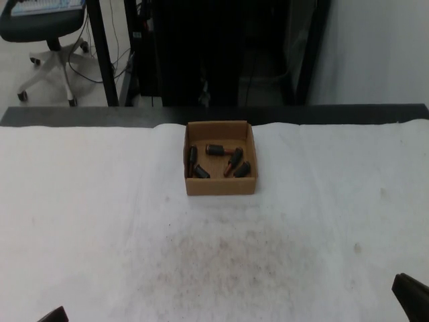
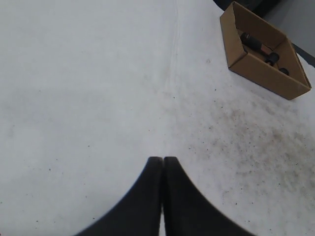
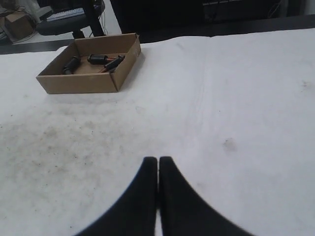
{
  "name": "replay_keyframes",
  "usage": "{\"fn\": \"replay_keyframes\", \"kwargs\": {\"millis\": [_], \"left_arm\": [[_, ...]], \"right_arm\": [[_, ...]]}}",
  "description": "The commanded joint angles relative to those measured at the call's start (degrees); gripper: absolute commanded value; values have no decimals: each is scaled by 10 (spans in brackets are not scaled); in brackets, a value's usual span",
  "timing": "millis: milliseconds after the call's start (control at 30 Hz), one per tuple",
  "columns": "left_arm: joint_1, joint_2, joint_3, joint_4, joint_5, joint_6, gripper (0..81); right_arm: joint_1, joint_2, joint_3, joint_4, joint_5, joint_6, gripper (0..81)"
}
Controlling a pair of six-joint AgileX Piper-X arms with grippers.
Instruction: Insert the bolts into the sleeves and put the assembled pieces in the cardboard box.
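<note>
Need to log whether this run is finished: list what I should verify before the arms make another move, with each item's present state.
1. cardboard box upright and open on the white cloth: ok.
2. Pieces in the box: several dark pieces lie on its floor: ok.
3. Each piece has its bolt fully seated in a sleeve: cannot tell, they are too small to judge.
4. left gripper free: fingers shut together with nothing between them: ok.
5. right gripper free: fingers shut together with nothing between them: ok.
6. Grippers apart from the box: both sit over the near part of the cloth, well back from it: ok.
</note>
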Motion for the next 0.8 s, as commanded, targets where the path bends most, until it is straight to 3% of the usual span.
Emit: {"fn": "replay_keyframes", "kwargs": {"millis": [0, 267, 333, 433, 600, 767], "left_arm": [[-1, 0, -5, -7, -1, -4, 3], [-1, 0, -5, -7, -1, -4, 3], [-1, 0, -5, -7, -1, -4, 3], [-1, 0, -5, -7, -1, -4, 3], [-1, 0, -5, -7, -1, -4, 3], [-1, 0, -5, -7, -1, -4, 3]], "right_arm": [[-3, -1, -5, -9, 1, 1, 8], [-3, -1, -5, -9, 2, -6, 8], [-3, -1, -5, -4, 27, -61, 8], [-3, -1, -5, 11, 42, -81, 8], [-3, -1, -5, 95, 82, -81, 8], [-3, -1, -5, 89, 100, -81, 8]]}}
